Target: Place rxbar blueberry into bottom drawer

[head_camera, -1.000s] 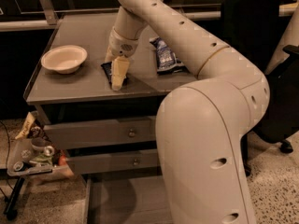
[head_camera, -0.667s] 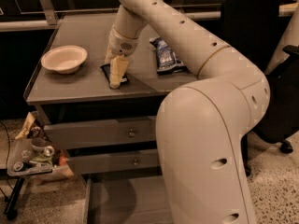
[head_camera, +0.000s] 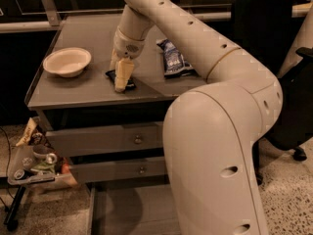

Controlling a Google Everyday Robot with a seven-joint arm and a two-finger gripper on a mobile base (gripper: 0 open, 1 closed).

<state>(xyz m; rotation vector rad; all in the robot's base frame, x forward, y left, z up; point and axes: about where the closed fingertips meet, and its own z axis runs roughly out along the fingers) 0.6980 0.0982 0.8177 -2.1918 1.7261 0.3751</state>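
The rxbar blueberry (head_camera: pixel 130 85) is a small dark flat wrapper lying on the grey cabinet top (head_camera: pixel 88 89) near its front edge. Most of it is covered by my gripper (head_camera: pixel 120 78), which points down and rests on or right over the bar. The arm reaches in from the right and fills much of the view. The bottom drawer (head_camera: pixel 128 210) is pulled out below the two upper drawers and shows its flat grey floor, partly hidden by the arm.
A pale bowl (head_camera: pixel 67 61) sits on the cabinet top's left. A blue-and-white chip bag (head_camera: pixel 172 58) lies right of the gripper. Two shut drawers with knobs (head_camera: pixel 138 139) are below. A cluttered stand (head_camera: pixel 33 166) is at lower left, a black chair (head_camera: pixel 274 62) at right.
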